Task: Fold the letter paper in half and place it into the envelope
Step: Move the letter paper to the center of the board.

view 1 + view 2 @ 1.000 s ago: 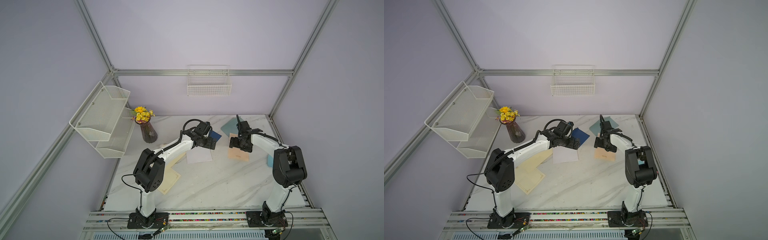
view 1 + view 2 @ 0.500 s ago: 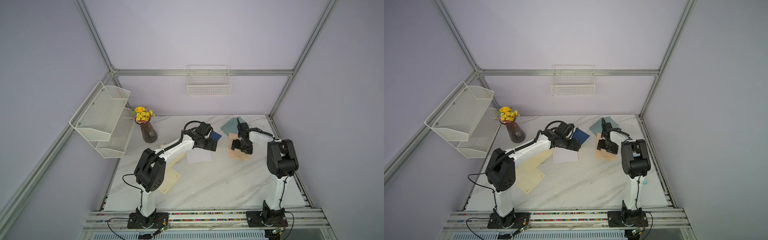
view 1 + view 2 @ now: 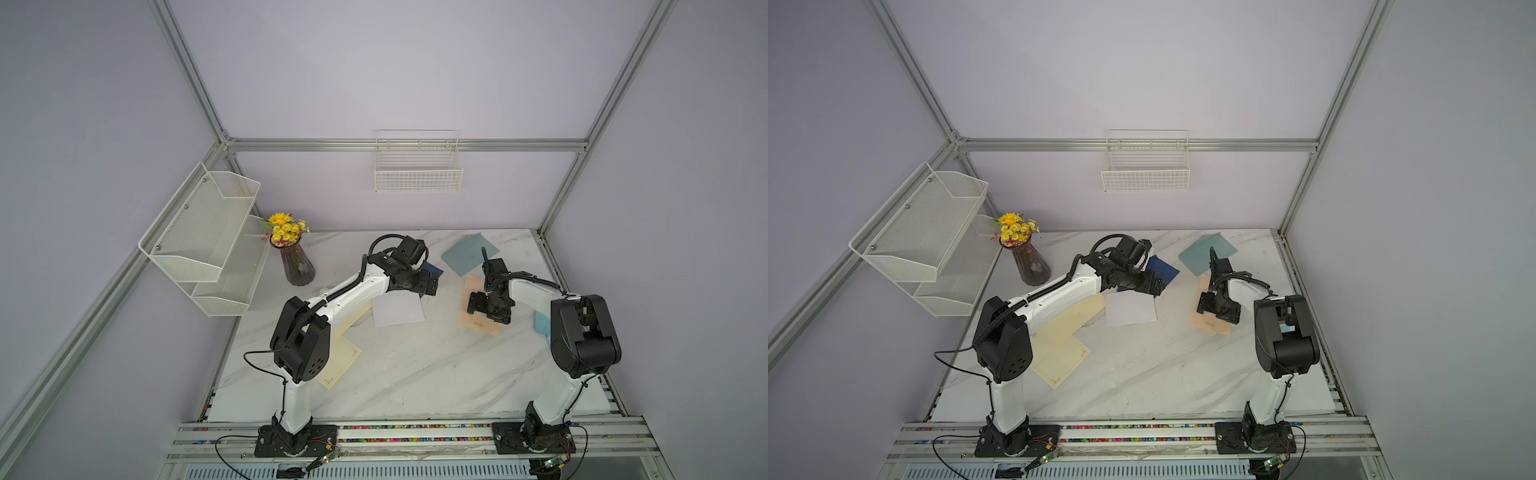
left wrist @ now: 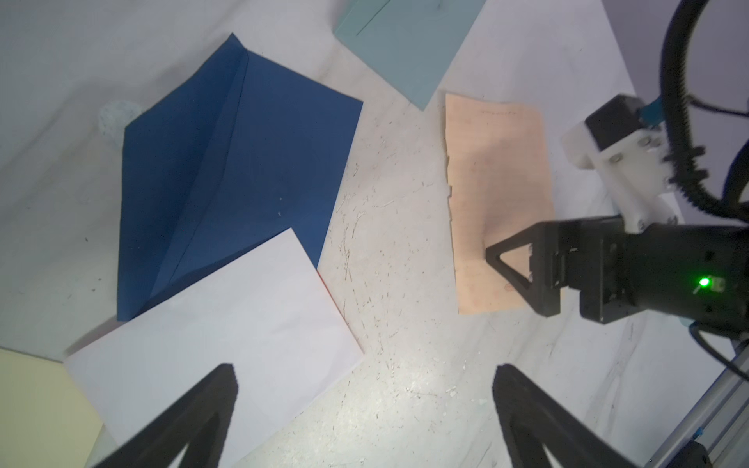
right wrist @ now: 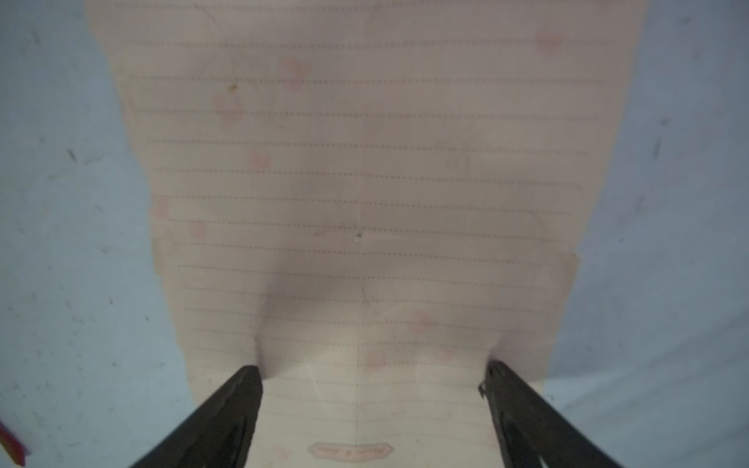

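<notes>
On the tabletop [image 3: 415,374] the letter [image 3: 482,329] lay with its long axis from about 12 to 6 o'clock, directly under the right pincer [image 5: 372,366], which was released and empty. The left pincer [image 4: 364,368], also released, stood at its 9 o'clock.

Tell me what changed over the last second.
The right gripper slid toward the robot's side along the pink lined letter paper, jaws open, nothing taken hold of. Unchanged: the left gripper, open over the white paper sheet and dark blue envelope; all papers but the pink one, which shifted toward the robot's side, lie where they were.
</notes>
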Available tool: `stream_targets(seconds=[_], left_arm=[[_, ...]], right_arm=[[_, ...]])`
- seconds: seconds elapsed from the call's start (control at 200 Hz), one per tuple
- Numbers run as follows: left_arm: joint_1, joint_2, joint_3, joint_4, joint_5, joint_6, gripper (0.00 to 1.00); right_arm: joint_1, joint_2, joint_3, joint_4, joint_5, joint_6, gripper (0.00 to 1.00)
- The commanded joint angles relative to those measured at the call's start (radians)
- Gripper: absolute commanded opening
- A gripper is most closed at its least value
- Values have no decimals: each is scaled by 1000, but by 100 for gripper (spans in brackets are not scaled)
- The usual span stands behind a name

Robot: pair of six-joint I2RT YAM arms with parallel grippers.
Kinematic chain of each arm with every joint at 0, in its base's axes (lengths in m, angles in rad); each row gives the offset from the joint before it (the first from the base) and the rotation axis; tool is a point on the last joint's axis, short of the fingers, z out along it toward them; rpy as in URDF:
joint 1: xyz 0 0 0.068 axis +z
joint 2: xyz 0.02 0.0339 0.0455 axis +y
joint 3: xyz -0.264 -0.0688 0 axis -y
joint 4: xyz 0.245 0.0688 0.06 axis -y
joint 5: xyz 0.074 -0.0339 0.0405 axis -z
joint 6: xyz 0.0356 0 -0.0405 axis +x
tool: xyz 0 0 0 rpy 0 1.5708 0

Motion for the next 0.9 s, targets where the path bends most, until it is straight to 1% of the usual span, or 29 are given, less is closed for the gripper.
stream_targets(seconds=[0.0,0.13,0.3,0.38,0.49,0.575,0.615,0.67,0.76,0.805,0.895], left_arm=[[-9,54,82,4,39,-12,100],[-21,138,173,5,66,-25,100],[-50,237,288,3,103,-31,100],[-65,282,338,1,113,-34,100],[-89,345,403,2,129,-40,100],[-103,400,460,3,170,-50,91],[-108,426,490,3,201,-61,82],[-111,465,535,3,243,-76,73],[-121,509,588,5,280,-98,61],[-127,526,608,9,284,-100,57],[-136,557,645,17,286,-104,56]], right_arm=[[3,-16,-94,-122,-63,40,90],[10,-105,-115,-168,-55,40,90],[10,-229,-38,-247,-30,38,91],[8,-264,1,-288,-28,64,91],[8,-306,19,-321,20,95,92],[8,-317,21,-343,57,115,93],[6,-318,22,-353,74,124,93],[6,-320,23,-365,97,132,93],[2,-342,10,-375,123,148,93],[-3,-354,3,-382,136,157,93],[-20,-367,-16,-386,145,167,93]])
